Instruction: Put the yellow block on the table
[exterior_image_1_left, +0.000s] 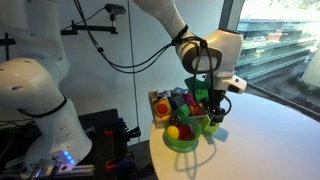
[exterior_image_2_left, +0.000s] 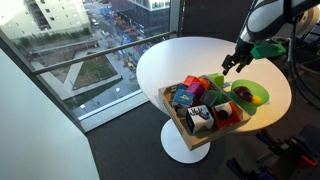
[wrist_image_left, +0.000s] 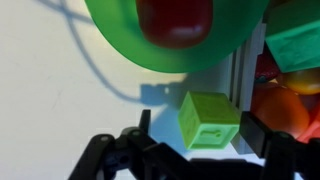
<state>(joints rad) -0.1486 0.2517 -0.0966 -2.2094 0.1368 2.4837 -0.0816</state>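
Note:
The green bowl (exterior_image_1_left: 181, 141) stands on the white table (exterior_image_1_left: 270, 130) beside the wooden tray. In an exterior view a small yellow piece (exterior_image_1_left: 172, 131) shows in the bowl next to the red round piece (exterior_image_1_left: 186, 127). The yellow piece is out of frame in the wrist view, where the bowl (wrist_image_left: 120, 40) holds the red piece (wrist_image_left: 175, 20). My gripper (wrist_image_left: 200, 122) is open and low over the table between bowl and tray. A lime-green block (wrist_image_left: 210, 118) sits below its fingers. The gripper also shows in both exterior views (exterior_image_1_left: 213, 118) (exterior_image_2_left: 232, 66).
The wooden tray (exterior_image_2_left: 178, 112) of coloured toys lies next to the bowl (exterior_image_2_left: 258, 96); its wall (wrist_image_left: 240, 70) and an orange piece (wrist_image_left: 285, 105) are just right of my fingers. The round table's edge (exterior_image_2_left: 150, 60) is near. My own white robot base (exterior_image_1_left: 40, 100) stands beside the table.

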